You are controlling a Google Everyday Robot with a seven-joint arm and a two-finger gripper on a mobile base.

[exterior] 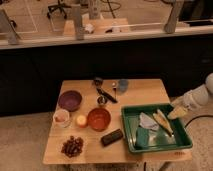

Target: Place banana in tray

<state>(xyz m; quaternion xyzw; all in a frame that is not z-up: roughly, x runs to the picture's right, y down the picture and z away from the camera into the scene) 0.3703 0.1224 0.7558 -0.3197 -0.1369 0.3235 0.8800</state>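
The banana (pixel 163 121), slim and pale yellow with dark streaks, lies inside the dark green tray (pixel 131 144) toward its right half. The tray sits at the right front of the wooden table. My gripper (pixel 176 112) hangs at the tray's right rim, just right of the banana's far end, on the white arm coming in from the right edge. Two cloth-like pieces (pixel 146 121), one pale and one teal-green, lie in the tray left of the banana.
An orange bowl (pixel 98 119), a black bar (pixel 111 137), a purple bowl (pixel 69 100), a white cup (pixel 61 118), a small yellow cup (pixel 81 120), dark grapes (pixel 73 146), a blue cup (pixel 122 86) and dark utensils (pixel 103 92) stand on the table (pixel 145 92).
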